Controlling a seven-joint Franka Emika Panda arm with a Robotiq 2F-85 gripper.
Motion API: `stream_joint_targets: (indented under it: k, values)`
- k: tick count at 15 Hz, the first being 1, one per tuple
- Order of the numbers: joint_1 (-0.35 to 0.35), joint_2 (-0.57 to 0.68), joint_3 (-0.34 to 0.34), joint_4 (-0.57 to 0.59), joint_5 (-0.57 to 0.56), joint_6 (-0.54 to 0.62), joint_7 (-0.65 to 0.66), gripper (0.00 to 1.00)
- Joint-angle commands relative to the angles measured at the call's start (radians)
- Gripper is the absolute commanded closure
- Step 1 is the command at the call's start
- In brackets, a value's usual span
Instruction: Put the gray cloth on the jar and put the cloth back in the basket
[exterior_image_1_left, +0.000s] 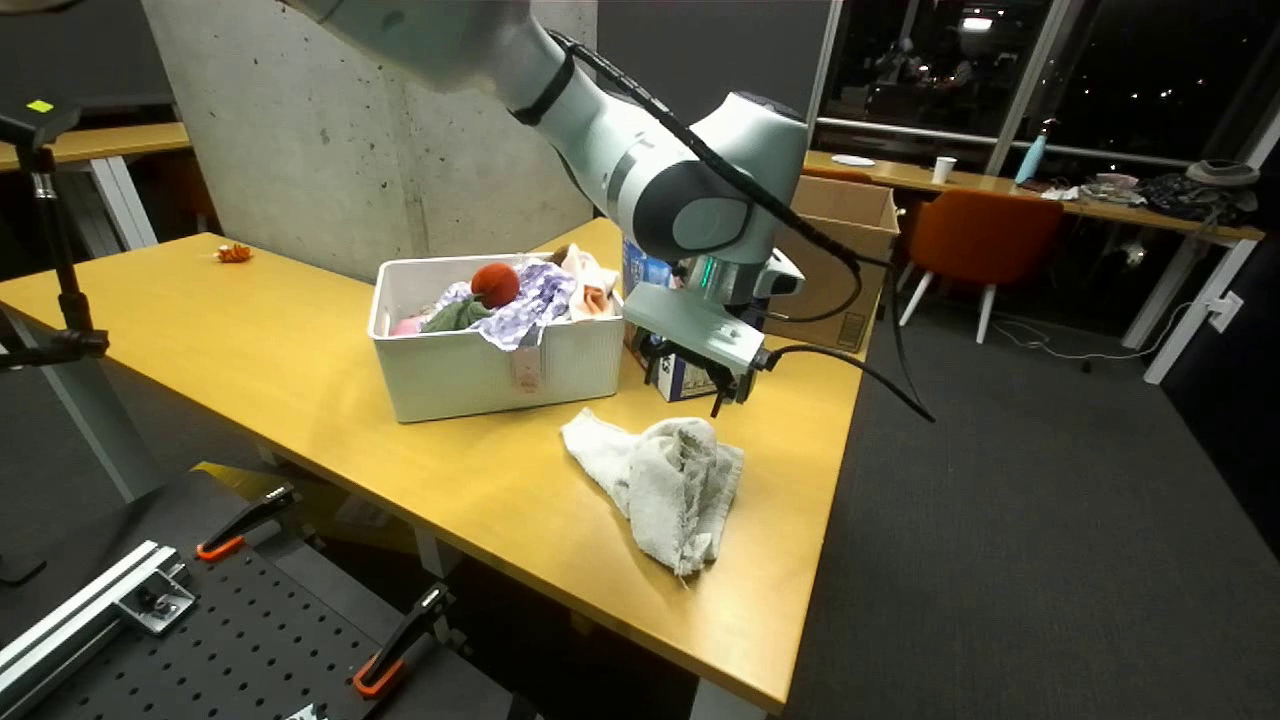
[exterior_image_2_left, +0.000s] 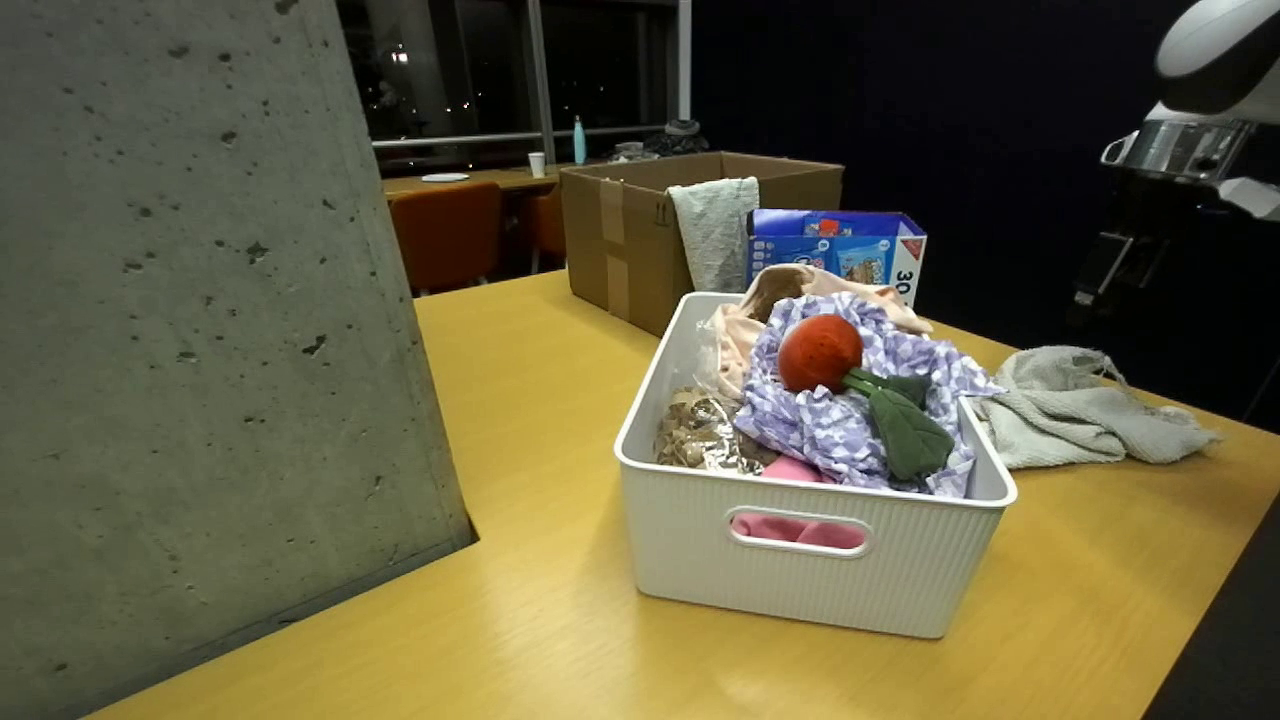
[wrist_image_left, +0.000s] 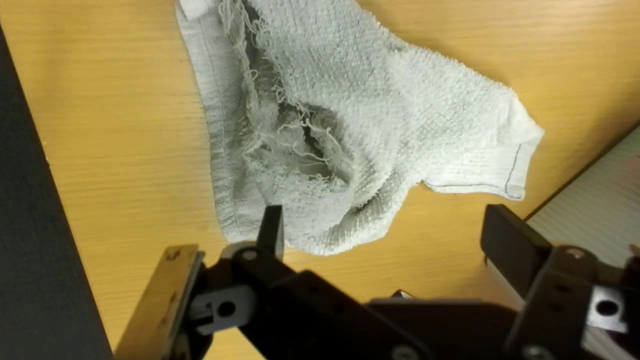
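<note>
A light gray cloth (exterior_image_1_left: 672, 490) lies crumpled on the table, and it also shows in an exterior view (exterior_image_2_left: 1070, 415) and in the wrist view (wrist_image_left: 400, 105). The white basket (exterior_image_1_left: 500, 378) stands beside it, full of soft items; its ribbed end with a handle slot shows in an exterior view (exterior_image_2_left: 700, 560), and its side edges into the wrist view (wrist_image_left: 595, 200). My gripper (exterior_image_1_left: 685, 388) is open and empty, above the table near the cloth; its spread fingers show in the wrist view (wrist_image_left: 387, 225). No jar shows in any view.
The basket holds a red-orange ball (exterior_image_2_left: 820, 352), purple patterned cloth (exterior_image_2_left: 810, 440) and a green leaf (exterior_image_2_left: 908, 432). A blue snack box (exterior_image_2_left: 830, 250) and a cardboard box (exterior_image_2_left: 620, 255) stand behind. Another gray cloth (exterior_image_2_left: 717, 230) hangs over the cardboard box's rim. A concrete pillar (exterior_image_2_left: 220, 300) borders the table.
</note>
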Motion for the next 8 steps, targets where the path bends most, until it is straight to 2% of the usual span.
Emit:
stream_joint_targets:
  k: [1, 4, 8]
  values:
    - [0.0, 0.109, 0.022, 0.138, -0.047, -0.038, 0.059, 0.0]
    - [-0.008, 0.149, 0.034, 0.152, -0.055, -0.017, 0.075, 0.0]
    - [-0.017, 0.164, 0.031, 0.116, -0.053, 0.01, 0.099, 0.0]
